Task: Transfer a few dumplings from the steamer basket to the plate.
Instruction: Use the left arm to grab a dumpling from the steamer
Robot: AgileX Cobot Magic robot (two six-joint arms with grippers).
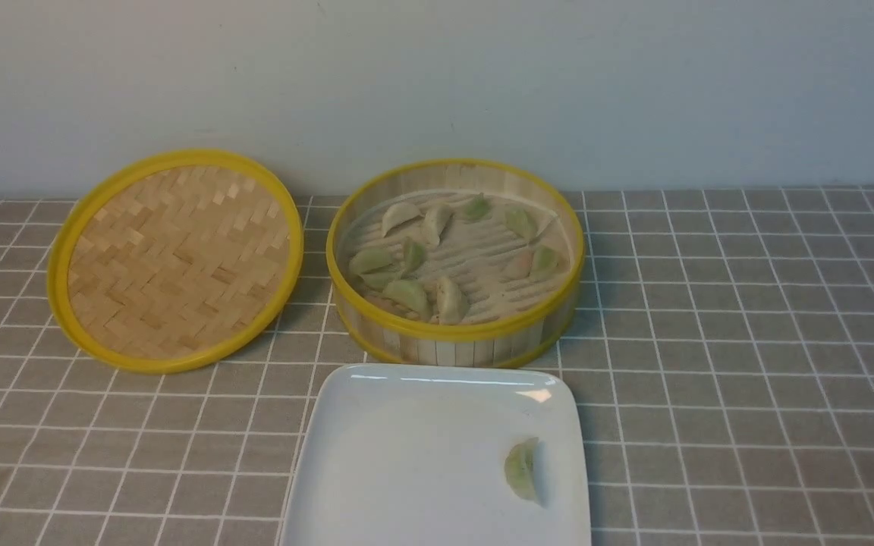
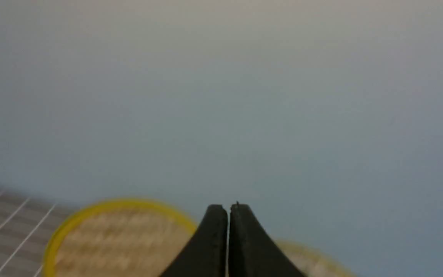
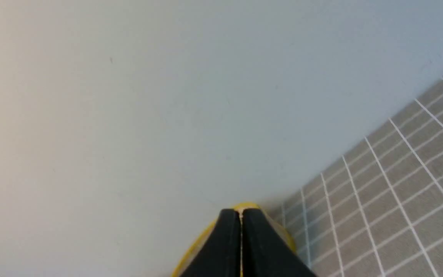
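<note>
The round bamboo steamer basket (image 1: 455,337) stands mid-table with several pale green and cream dumplings (image 1: 408,294) on its slatted floor, a pinkish one (image 1: 519,265) among them. In front of it lies the white square plate (image 1: 407,455), with one green dumpling (image 1: 523,470) near its right edge. Neither arm shows in the front view. My left gripper (image 2: 228,209) is shut and empty, pointing at the wall above the lid. My right gripper (image 3: 241,212) is also shut and empty, with a yellow rim (image 3: 190,248) blurred behind it.
The flat woven lid (image 1: 175,258) with a yellow rim leans against the wall left of the basket; it also shows blurred as the lid (image 2: 121,238) in the left wrist view. A grey tiled cloth (image 1: 748,341) covers the table, and a pale wall rises behind.
</note>
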